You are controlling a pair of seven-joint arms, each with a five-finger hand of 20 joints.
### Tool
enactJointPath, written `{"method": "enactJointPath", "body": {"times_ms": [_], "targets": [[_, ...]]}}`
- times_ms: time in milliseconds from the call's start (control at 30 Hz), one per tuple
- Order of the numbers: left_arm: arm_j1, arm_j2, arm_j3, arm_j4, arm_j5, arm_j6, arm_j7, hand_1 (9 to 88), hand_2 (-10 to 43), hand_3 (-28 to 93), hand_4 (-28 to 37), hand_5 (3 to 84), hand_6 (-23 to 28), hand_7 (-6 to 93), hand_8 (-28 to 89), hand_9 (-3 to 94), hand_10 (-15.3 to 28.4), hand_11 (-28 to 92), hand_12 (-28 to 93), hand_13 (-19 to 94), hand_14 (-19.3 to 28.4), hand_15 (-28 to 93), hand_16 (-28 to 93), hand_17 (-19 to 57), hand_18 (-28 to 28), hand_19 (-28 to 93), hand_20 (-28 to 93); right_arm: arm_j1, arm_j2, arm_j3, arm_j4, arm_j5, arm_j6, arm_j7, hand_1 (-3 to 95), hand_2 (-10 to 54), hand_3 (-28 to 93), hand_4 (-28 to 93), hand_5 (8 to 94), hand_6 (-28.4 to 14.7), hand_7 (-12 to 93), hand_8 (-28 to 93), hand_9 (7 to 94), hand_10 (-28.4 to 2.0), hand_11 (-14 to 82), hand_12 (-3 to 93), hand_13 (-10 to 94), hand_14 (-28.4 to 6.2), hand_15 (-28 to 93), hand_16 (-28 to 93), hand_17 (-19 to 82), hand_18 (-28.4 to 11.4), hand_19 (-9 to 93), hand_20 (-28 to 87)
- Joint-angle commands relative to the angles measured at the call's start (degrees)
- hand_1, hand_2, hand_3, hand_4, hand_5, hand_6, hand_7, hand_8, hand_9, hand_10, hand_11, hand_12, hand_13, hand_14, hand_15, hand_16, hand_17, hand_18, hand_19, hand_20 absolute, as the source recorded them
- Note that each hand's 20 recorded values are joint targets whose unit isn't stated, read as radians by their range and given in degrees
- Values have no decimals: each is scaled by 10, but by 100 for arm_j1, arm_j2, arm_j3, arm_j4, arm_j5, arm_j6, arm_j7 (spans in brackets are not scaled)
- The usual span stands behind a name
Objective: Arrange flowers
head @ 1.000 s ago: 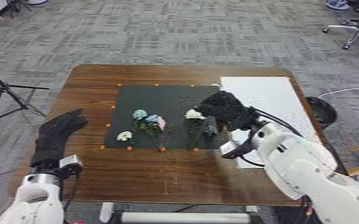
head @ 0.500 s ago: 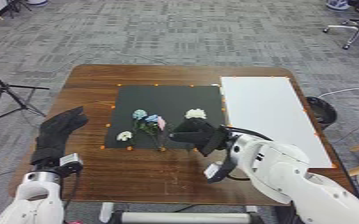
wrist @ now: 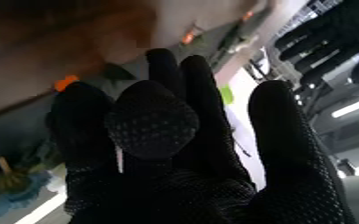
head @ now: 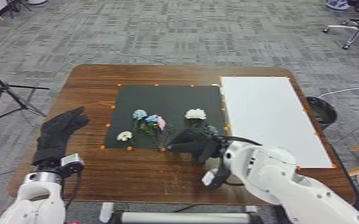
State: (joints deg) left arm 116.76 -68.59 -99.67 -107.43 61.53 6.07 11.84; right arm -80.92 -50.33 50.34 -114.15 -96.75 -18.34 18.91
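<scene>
Right hand [head: 193,143]: drawn nearer since earlier, at 5 o'clock on black mat [head: 162,95]; fingers loosely bent, nothing visibly held. Left hand [head: 62,124]: off-mat, 9 o'clock, fingers extended. White flower [head: 195,114]: 3 o'clock. Blue flowers [head: 140,114]: 9 o'clock.

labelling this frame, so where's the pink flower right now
In the head view, the pink flower lies on the black mat, a little left of the view's middle, just right of the blue flowers and left of the right hand.

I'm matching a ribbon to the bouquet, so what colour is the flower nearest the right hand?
Dusty blue; the flower shows best in the head view.
</scene>
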Motion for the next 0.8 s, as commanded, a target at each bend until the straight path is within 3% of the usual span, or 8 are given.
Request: {"method": "enactJointPath", "body": {"times_ms": [33, 500, 800], "targets": [[5, -40, 9, -4, 6, -21, -6, 283, 38, 681, -266, 527, 11, 164, -71, 514, 143, 244, 155, 407, 185, 273, 12, 67, 124, 113, 185, -37, 196, 142, -40, -182, 3, 87, 304, 207, 456, -110, 538, -48, 54, -60, 554, -132, 69, 75, 873, -43, 683, 302, 541, -221, 932, 657], [51, -35, -24, -35, 9, -33, 19, 283, 38, 680, -265, 527, 10, 163, -71, 514, 143, 243, 155, 407, 187, 274, 11, 67, 125, 113, 185, -224, 469, 461, -166, -85, 31, 201, 292, 196, 477, -117, 552, -48, 58, -63, 570, -136, 71, 79, 877, -40, 689, 300, 550, -220, 932, 667], [31, -32, -4, -21, 7, -37, 33, 283, 38, 680, -264, 526, 8, 164, -71, 514, 143, 243, 154, 409, 188, 285, 11, 67, 125, 113, 185, -200, 382, 532, -294, 309, 334, 13, 288, 186, 482, -115, 563, -44, 63, -63, 581, -136, 73, 81, 879, -40, 689, 300, 554, -220, 932, 667]]}}
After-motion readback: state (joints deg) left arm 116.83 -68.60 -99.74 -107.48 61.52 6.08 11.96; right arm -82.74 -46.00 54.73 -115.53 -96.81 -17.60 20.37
